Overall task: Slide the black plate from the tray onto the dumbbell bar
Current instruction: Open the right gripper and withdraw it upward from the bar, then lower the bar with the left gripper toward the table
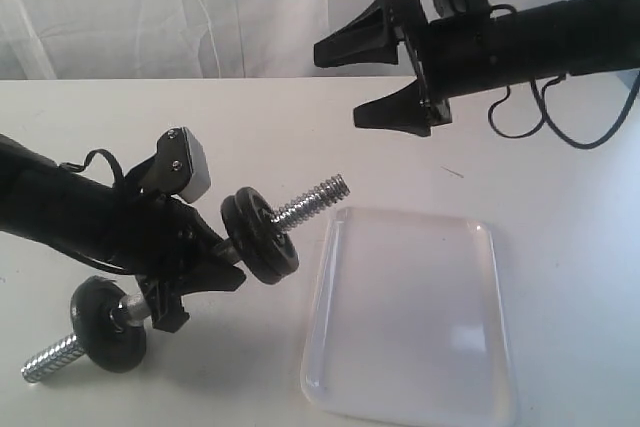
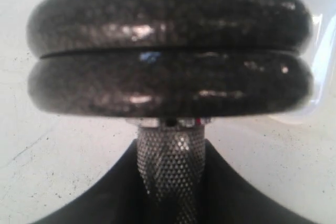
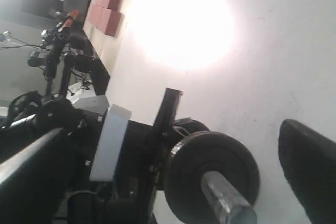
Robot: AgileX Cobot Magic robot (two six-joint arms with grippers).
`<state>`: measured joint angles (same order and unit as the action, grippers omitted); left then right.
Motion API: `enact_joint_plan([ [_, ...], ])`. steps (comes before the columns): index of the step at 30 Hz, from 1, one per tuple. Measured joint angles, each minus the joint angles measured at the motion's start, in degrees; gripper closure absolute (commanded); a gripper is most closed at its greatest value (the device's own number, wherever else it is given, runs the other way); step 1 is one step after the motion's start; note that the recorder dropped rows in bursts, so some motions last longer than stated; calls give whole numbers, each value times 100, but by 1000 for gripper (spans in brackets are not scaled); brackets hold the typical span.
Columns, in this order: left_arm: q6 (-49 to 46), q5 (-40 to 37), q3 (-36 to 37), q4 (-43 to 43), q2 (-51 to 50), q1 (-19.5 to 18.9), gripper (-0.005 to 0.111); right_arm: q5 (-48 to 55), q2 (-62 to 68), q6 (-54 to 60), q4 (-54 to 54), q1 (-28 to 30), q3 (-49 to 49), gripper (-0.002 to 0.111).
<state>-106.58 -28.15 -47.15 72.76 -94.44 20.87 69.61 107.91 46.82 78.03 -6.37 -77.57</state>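
Note:
The dumbbell bar (image 1: 308, 203) is tilted above the table, and my left gripper (image 1: 195, 272) is shut on its knurled middle (image 2: 170, 166). Two black discs sit side by side on the bar's raised end. The outer one is the black plate (image 1: 272, 243) (image 2: 168, 17) (image 3: 212, 174), with the threaded tip (image 3: 227, 200) sticking out past it. Another black disc (image 1: 105, 322) sits near the bar's low end. The white tray (image 1: 410, 337) lies to the right of the bar with nothing in it. My right gripper (image 1: 338, 85) hangs open above the table, holding nothing and well clear of the plate.
The white tabletop (image 1: 560, 197) runs back to a pale curtain (image 1: 200, 7). The right arm's cable (image 1: 560, 127) loops below its wrist. The left arm's wrist camera (image 1: 185, 167) sits just behind the discs.

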Motion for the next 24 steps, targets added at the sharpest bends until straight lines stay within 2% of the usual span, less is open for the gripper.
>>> enact_joint_plan([
  [3,0,263,26,262,0,0,107,0,0,-373,-812,79,-271,44],
  [6,-13,584,35,646,-3,0,107,0,0,-652,-1723,107,-479,95],
  [7,-13,691,35,794,-14,0,107,0,0,-748,-1968,107,-521,109],
  [14,56,1145,47,1769,-42,-23,107,11,0,-1196,-2466,107,-566,108],
  [24,1415,1237,-155,1883,-65,-13,107,-159,-677,-1373,-3188,107,-123,108],
])
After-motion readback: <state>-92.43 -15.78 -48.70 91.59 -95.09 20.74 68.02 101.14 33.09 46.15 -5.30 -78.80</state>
